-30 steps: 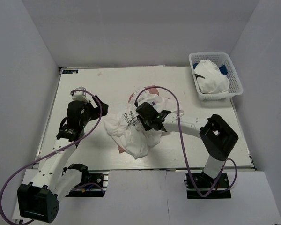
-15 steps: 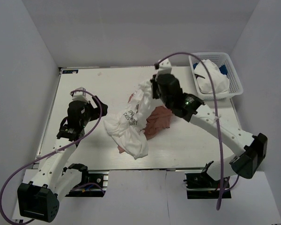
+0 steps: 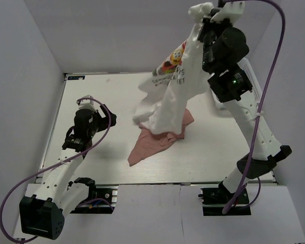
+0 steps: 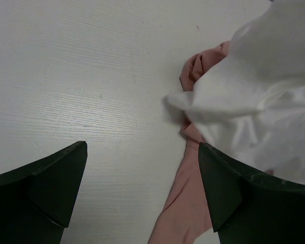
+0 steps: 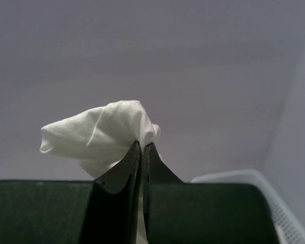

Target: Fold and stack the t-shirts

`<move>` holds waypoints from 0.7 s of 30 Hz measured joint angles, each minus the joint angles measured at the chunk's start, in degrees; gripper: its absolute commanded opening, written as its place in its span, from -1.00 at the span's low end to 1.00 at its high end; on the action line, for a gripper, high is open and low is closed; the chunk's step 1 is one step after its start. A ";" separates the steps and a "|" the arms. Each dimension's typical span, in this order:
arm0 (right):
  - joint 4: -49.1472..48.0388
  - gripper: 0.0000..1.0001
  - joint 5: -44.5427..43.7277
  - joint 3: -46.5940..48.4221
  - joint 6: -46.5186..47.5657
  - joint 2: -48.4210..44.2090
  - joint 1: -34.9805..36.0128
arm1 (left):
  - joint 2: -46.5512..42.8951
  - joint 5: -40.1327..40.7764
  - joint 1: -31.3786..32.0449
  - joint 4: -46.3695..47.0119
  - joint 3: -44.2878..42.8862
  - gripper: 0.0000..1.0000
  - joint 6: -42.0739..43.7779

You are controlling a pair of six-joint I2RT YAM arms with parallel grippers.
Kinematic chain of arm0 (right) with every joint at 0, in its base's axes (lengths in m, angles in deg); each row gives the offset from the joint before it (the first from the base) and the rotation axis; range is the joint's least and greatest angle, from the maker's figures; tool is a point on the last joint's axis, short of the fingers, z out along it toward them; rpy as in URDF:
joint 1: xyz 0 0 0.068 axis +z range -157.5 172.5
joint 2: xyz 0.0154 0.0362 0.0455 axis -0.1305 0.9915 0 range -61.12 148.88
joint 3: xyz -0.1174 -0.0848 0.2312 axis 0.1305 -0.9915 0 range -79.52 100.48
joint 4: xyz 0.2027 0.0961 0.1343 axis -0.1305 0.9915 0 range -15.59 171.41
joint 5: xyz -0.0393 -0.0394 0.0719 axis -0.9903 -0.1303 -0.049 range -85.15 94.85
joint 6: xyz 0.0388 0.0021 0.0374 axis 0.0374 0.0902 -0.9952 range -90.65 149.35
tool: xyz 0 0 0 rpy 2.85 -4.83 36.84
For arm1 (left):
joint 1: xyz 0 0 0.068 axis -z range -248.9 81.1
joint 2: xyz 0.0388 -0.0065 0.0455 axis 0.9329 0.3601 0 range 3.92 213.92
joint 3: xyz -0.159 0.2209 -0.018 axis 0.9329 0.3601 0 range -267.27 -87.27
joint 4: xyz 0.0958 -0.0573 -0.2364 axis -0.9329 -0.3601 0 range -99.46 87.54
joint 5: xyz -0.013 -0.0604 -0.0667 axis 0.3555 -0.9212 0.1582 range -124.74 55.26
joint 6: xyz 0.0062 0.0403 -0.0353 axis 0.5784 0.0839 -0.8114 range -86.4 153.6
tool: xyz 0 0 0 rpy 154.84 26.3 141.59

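We see right gripper [image 5: 141,147] pinching white t-shirt [image 3: 175,84] up high, long axis vertical; its low edge hangs just right of the wide-spread left gripper [image 4: 142,168].

White arm links [image 3: 61,174], black joints [image 3: 85,125], purple cables [image 3: 283,28], dark tapered pincer fingers [image 4: 46,183]

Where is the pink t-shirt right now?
In the top view, the pink t-shirt lies crumpled near the middle of the table, its far end hidden by the white t-shirt dangling from the right gripper.

Robot lab cell: white table [image 3: 107,94], plain walls [image 3: 142,35] boxing it in.
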 measured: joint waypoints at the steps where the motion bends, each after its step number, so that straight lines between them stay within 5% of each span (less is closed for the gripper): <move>1: -3.43 -1.00 -1.88 1.01 3.17 0.57 -0.50 | 0.00 0.15 0.00 0.00 0.00 0.99 0.00; 4: -9.64 -1.00 -4.39 4.00 10.25 2.45 -1.92 | 0.02 0.48 0.00 0.07 0.00 0.99 0.00; 8: -3.74 -1.00 1.68 3.54 9.14 2.36 -2.38 | 1.55 0.59 0.00 0.70 0.00 0.99 0.04; 15: 4.31 -1.00 15.54 -25.35 -2.86 -4.63 -2.21 | 5.57 0.57 0.00 0.04 -0.15 0.99 0.04; 21: 11.54 -1.00 14.64 -38.71 -16.98 5.35 -5.55 | 5.62 0.46 0.00 0.24 -0.17 0.99 0.04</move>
